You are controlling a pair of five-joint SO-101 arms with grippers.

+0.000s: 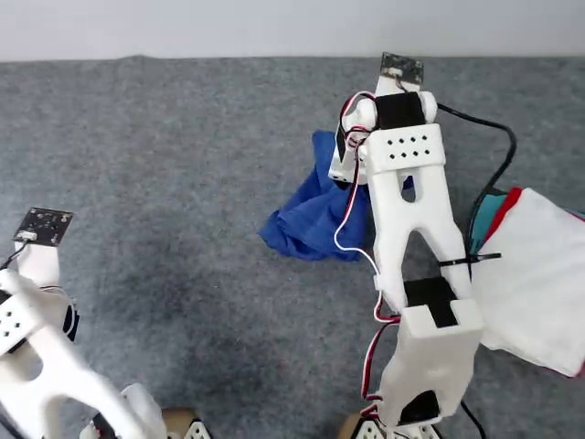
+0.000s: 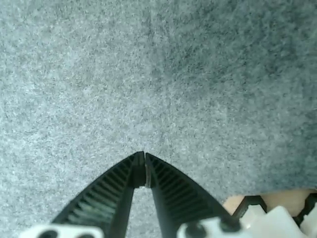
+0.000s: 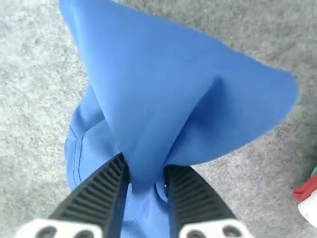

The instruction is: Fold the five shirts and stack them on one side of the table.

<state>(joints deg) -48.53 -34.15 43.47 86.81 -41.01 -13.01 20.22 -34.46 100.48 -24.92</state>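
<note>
Right gripper [image 3: 144, 171] pinches the crumpled blue fabric shirt [image 3: 173, 99]; best lift it clear, then spread it flat. Left gripper [image 2: 144, 161], pressed together, sits well apart from that shirt.

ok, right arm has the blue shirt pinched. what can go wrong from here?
The right gripper pinches only a bunched fold of the blue shirt; it may slip or lift crumpled.
The stack of folded shirts lies close beside that arm; a swing could drag it.
The left gripper sits shut over bare felt, away from the shirt, so no second hold.
</note>
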